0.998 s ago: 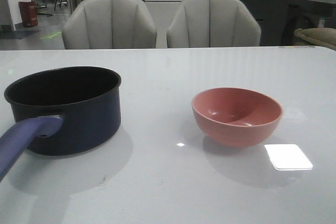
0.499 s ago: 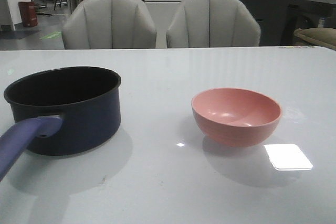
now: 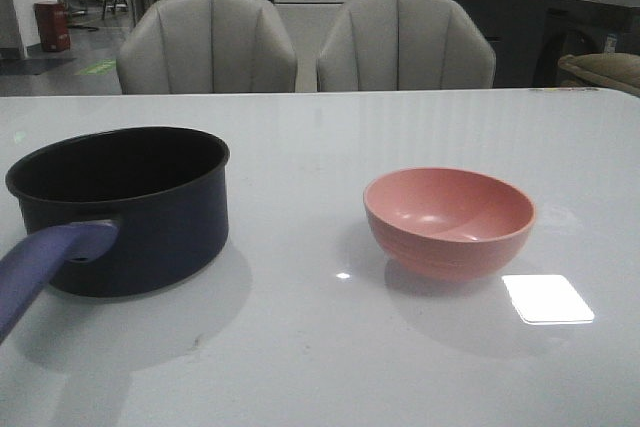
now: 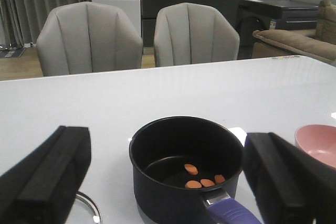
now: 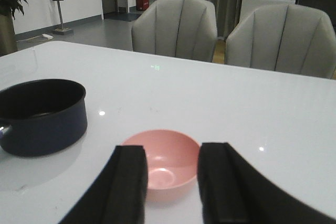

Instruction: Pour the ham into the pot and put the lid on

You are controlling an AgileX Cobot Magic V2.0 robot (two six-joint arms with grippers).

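Ham [image 4: 201,178]: orange chunks in navy pot [image 4: 185,171]; left hand [image 4: 168,182], right hand [image 5: 172,182] spread.

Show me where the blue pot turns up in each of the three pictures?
Front view: the pot sits at the left, handle toward the camera.
Left wrist view: low in the middle, ham inside.
Right wrist view: at the left edge.
Shared landmark: the pink bowl, beside the pot in every view.

The dark navy round saucepan [image 3: 125,209] stood upright, uncovered, its purple-blue handle [image 3: 45,262] toward the robot; four small orange-pink ham chunks [image 4: 201,178] lay inside.
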